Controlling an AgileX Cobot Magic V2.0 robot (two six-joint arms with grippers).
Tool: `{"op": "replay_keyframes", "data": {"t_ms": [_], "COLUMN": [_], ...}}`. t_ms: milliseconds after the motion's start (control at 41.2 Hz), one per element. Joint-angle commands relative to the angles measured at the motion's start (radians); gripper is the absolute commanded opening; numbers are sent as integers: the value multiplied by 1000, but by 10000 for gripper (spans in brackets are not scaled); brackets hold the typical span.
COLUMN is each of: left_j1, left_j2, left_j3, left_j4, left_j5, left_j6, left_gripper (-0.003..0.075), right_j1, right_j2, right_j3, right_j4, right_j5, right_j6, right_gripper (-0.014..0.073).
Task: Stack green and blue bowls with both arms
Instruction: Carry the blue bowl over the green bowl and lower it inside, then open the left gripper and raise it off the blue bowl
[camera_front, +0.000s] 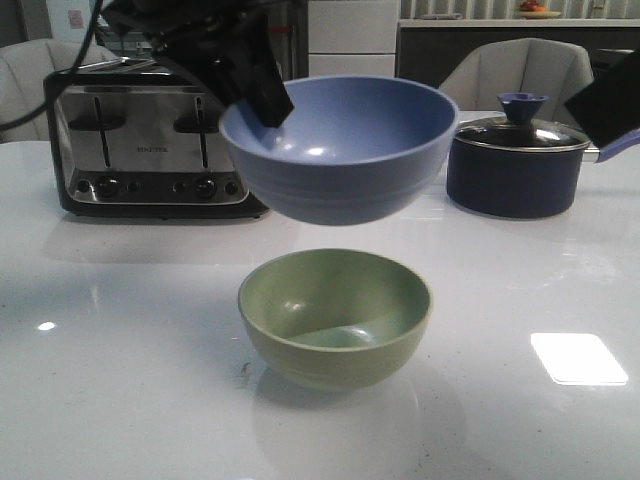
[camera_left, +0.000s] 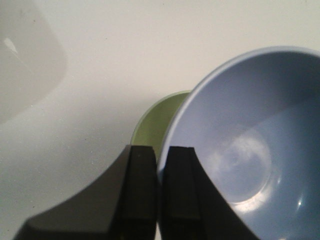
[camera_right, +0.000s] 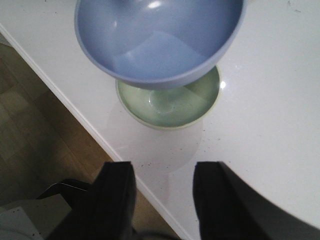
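Front view: a white table (camera_front: 120, 380); at its middle sits the green bowl (camera_front: 335, 318), upright and empty; directly above it, clear of it and in the air, hangs the blue bowl (camera_front: 338, 148), tilted a little toward the camera; the left gripper (camera_front: 262, 92), dark and coming down from the upper left, grips the blue bowl's rim on its left side; behind stand a chrome toaster (camera_front: 140, 140) at the left and a dark navy lidded pot (camera_front: 518, 160) at the right; a dark shape at the right edge is probably the right arm, too cropped to read.

Left wrist view: the left gripper's two black fingers (camera_left: 139, 195) are nearly together, pinching the blue bowl's rim between them, one finger inside and one outside; a sliver of green bowl shows beneath, beyond the blue rim.

Right wrist view: the right gripper (camera_right: 164, 200) hovers near the table's edge with its jaws partly open and nothing between them; the blue bowl hangs over the green one, overlapping most of it.

Judgement: the step in hand is lowering the blue bowl into the green; next calls for levelling it, centring it over the green rim, descending straight, then letting go.
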Motion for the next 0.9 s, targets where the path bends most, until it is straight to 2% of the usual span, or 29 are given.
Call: {"op": "replay_keyframes", "data": {"t_ms": [0,364,655,752,873], "left_j1": [-9,0,0,0,0], "left_j2": [-2,143,174,174,174], "left_j3": [-33,-33,-33,-33,-35], "left_j4": [-21,22,27,27,23], "left_j5": [-57,-90,-89,-87,-86], "left_j6": [-1,-1,-3,-3,-3], "left_gripper": [93,93,99,181,353], "right_j1": [1,1,1,1,1], "right_j2": [-13,-13,-13,-13,-13], "right_j3": [-30,-30,-30,-30,-30], "right_j4": [9,9,9,9,9], "right_j5": [-56,-56,-56,-56,-56], "right_j6": [-11,-11,-11,-11,-11], "right_gripper": [397,397,397,397,397]}}
